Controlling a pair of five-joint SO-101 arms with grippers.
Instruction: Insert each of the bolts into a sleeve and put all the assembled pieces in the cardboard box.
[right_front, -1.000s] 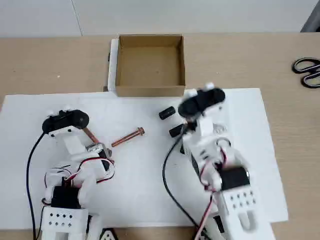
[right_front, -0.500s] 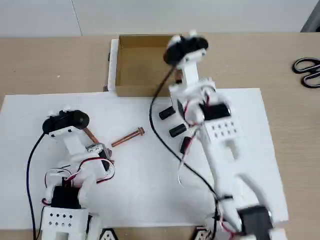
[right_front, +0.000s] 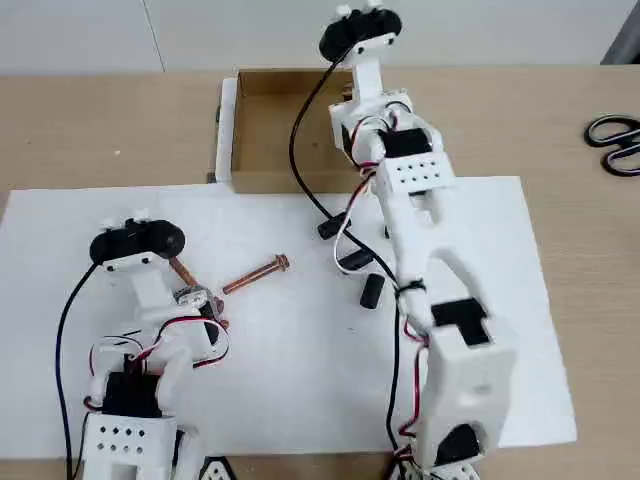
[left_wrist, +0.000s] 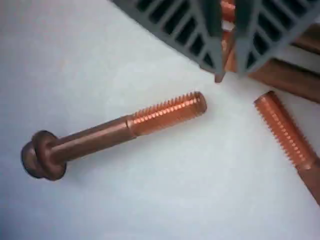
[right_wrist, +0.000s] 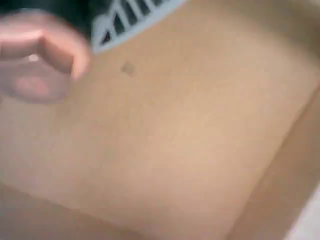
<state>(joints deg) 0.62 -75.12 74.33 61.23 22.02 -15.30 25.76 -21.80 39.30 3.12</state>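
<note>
Lying flat, bolt points head toward sleeves.

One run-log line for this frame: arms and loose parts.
left end effector: over bolts on paper | right end effector: over cardboard box | bolts: unsleeved | sleeves: three, on paper

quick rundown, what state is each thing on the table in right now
cardboard box: upright, open at the top
loose bolt: lying flat on the paper, no sleeve on it
sleeves: lying on the paper, apart from the loose bolt
left end effector: low over the paper, beside the loose bolt
right end effector: over the cardboard box
scissors: lying flat on the bare table
</note>
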